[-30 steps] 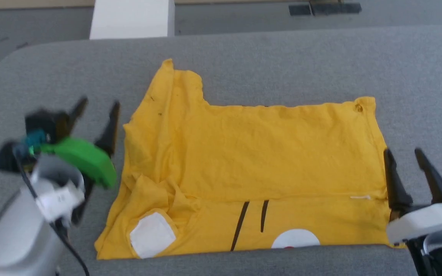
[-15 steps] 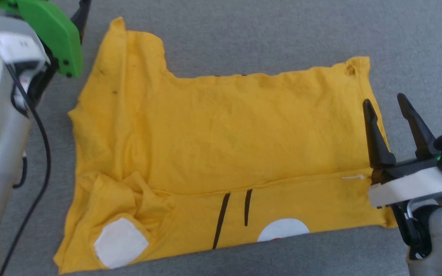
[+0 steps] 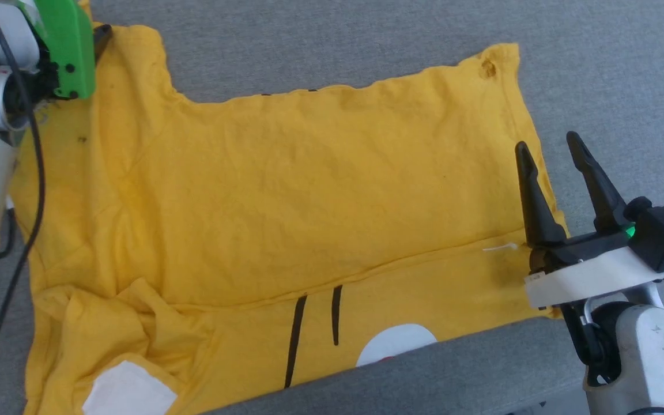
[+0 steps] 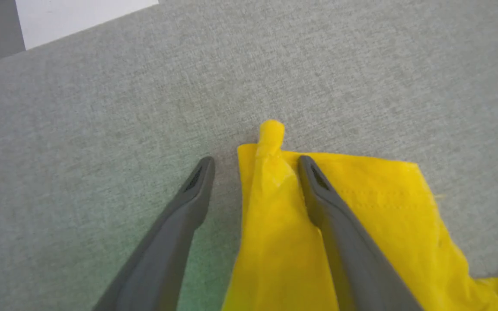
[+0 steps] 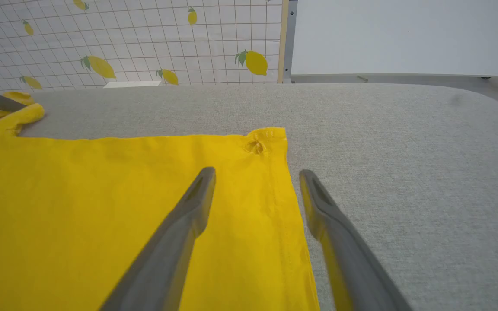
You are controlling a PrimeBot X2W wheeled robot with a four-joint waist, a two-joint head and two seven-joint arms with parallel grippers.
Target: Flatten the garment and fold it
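The garment [image 3: 286, 190], a bright yellow soft cloth top, lies spread on the grey fabric-covered table [image 3: 366, 34] between my two grippers. My head view takes in its near edge, with two thin dark-brown stripes [image 3: 336, 314], white patches [image 3: 392, 346] and a rumpled fold toward my left. My left wrist view shows my left gripper [image 4: 255, 160] spread open, straddling a rolled corner of the cloth, one finger over yellow and the other over bare grey. My right wrist view shows my right gripper [image 5: 257, 172] likewise parted across the hem. A small puckered spot [image 5: 255, 147] sits just ahead of it, and a lemon-printed gridded wall [image 5: 145, 39] stands beyond the table. Whether any fingertip touches the cloth I cannot tell.
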